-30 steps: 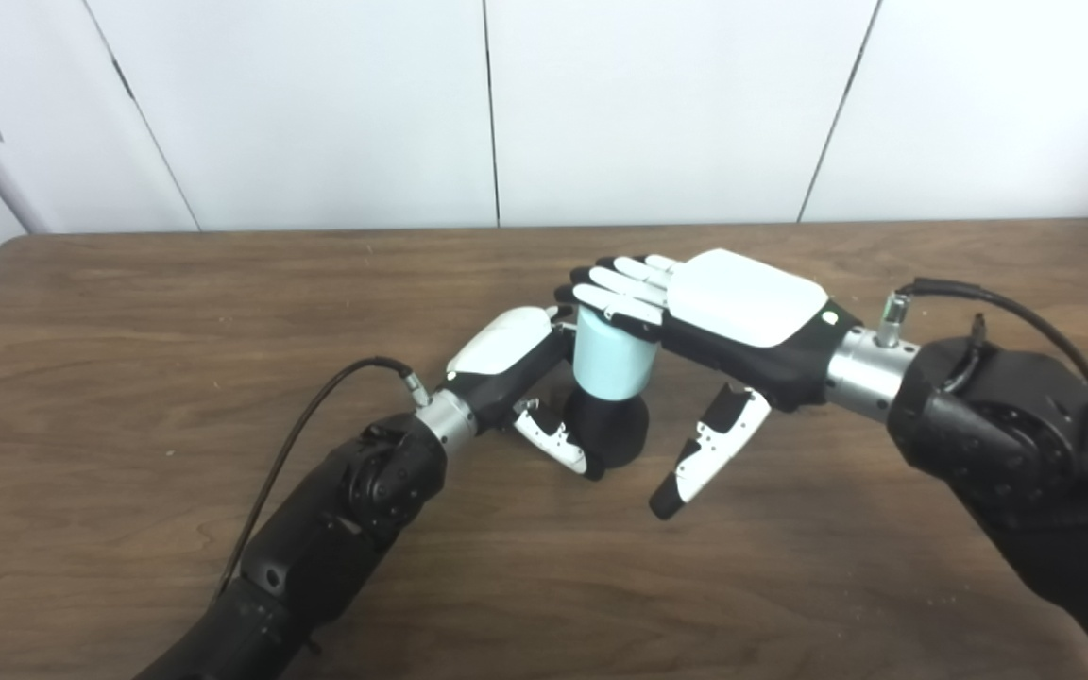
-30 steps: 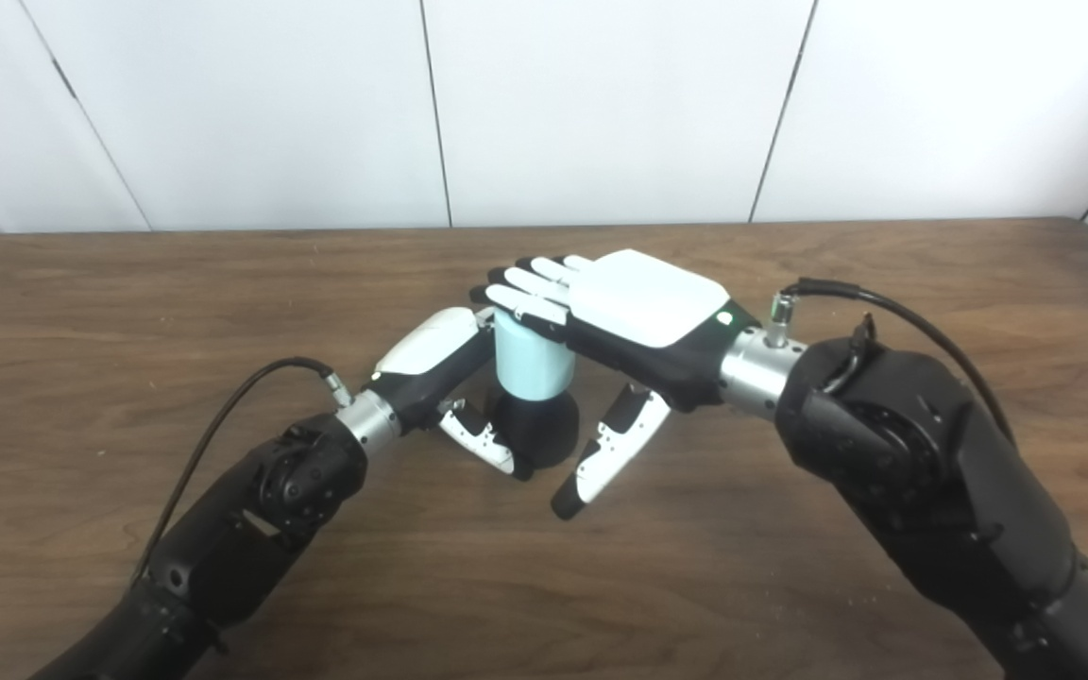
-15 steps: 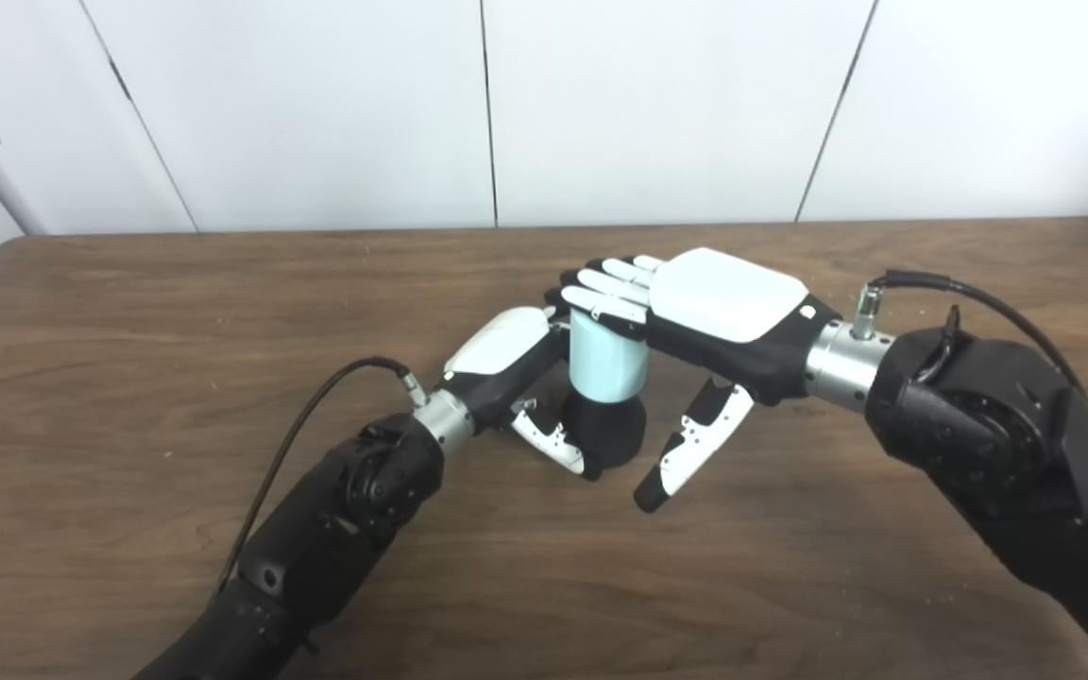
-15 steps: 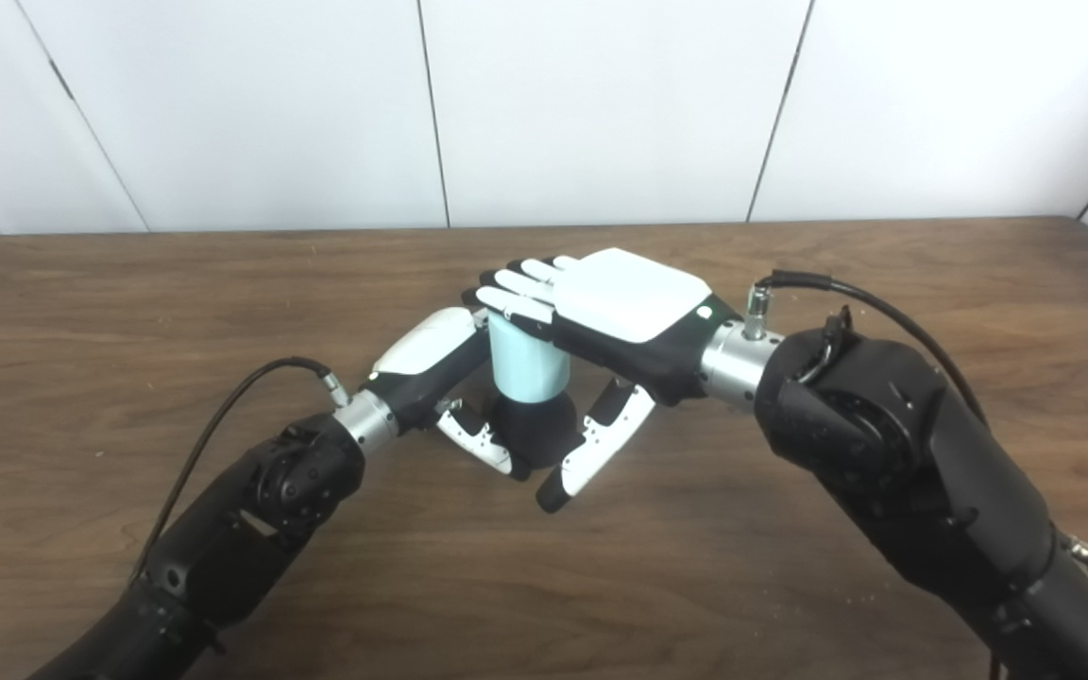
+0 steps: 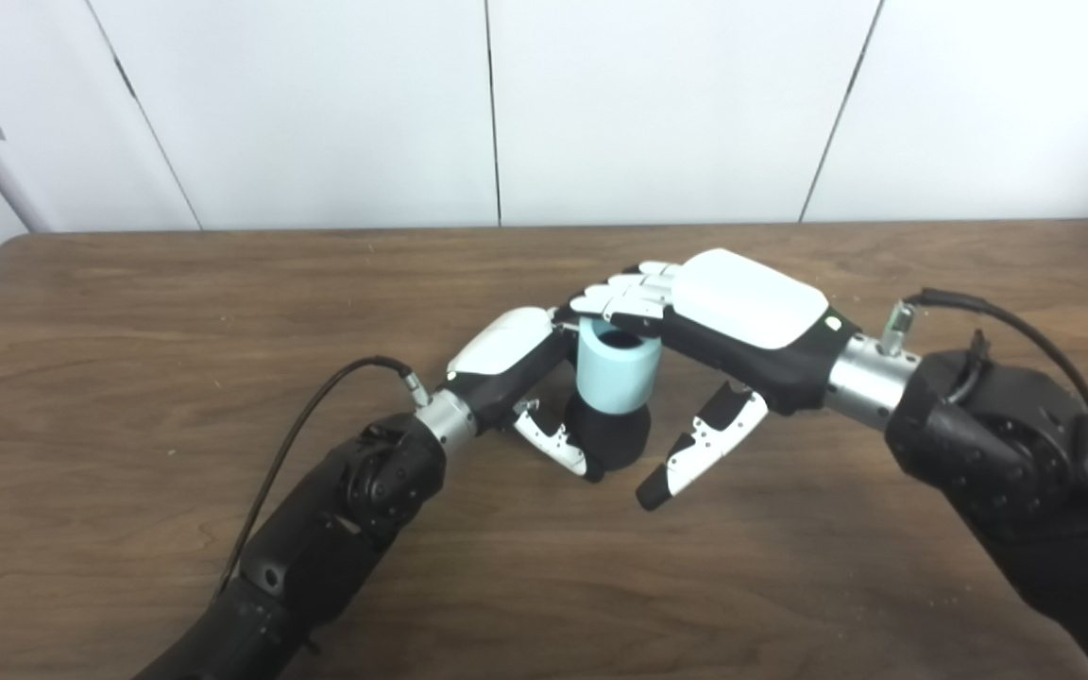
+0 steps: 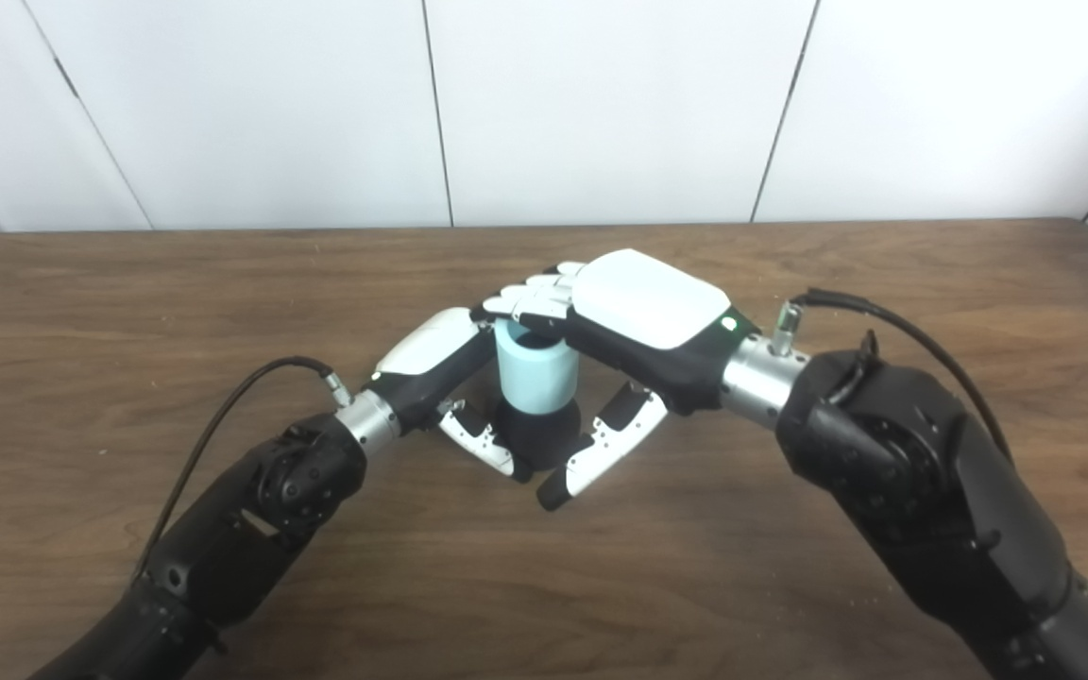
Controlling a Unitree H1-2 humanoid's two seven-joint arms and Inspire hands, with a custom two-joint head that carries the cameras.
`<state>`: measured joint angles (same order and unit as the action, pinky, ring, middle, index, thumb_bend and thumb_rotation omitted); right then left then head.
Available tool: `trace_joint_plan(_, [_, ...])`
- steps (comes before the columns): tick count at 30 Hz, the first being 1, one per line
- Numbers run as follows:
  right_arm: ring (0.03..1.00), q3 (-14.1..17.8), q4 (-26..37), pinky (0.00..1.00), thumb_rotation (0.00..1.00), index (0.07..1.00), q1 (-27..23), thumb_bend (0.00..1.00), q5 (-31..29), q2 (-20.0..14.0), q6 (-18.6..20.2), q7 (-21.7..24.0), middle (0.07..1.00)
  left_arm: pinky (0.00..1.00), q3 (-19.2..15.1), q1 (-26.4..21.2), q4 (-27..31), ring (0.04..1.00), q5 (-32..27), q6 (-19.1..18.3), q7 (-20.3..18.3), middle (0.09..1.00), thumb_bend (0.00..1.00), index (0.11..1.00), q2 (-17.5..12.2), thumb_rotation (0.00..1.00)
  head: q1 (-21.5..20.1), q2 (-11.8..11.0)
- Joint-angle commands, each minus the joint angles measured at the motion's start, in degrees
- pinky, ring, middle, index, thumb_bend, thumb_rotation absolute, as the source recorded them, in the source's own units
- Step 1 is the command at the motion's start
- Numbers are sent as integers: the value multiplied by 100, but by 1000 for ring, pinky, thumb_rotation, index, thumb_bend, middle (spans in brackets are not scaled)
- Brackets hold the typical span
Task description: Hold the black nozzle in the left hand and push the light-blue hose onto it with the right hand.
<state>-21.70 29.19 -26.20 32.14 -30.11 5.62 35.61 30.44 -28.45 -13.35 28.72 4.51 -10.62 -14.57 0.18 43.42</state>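
left hand (image 5: 506,354): fingers closed around black nozzle (image 5: 610,436), standing on table (image 5: 128,312) | light-blue hose (image 5: 615,370): upright atop nozzle, open end up, mid-table | right hand (image 5: 742,316): fingers (image 5: 624,297) curled over hose rim, thumb apart, gripping nothing

Bright, even overhead lighting, washing the white wall panels (image 5: 657,104) nearly to glare. Soft, short shadows on the wooden table (image 5: 128,312) beneath both arms. Slightly soft focus throughout; mild wide-angle bowing along the table's far edge.
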Motion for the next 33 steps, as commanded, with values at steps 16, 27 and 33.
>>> trace_joint_plan(16, [987, 741, -56, 855, 511, 1000, -168, 780, 255, 609, 209, -520, 1000, 1000, 115, 251, -323, 611, 206, -260, -501, 496, 525, 478, -110, 0, -12, -36])
trace_joint_plan(27, [991, 1242, -44, 766, 246, 1000, -2, 870, 545, 1032, 1188, -601, 1000, 1000, 139, 233, -370, 605, 235, -209, -510, 496, 525, 478, -132, 0, -27, -40])
trace_joint_plan(33, [986, 1356, 23, 787, 185, 1000, 93, 884, 193, 1036, 1592, -459, 1000, 1000, 142, 228, -357, 602, 238, -227, -522, 495, 525, 478, -131, 0, -12, -46])
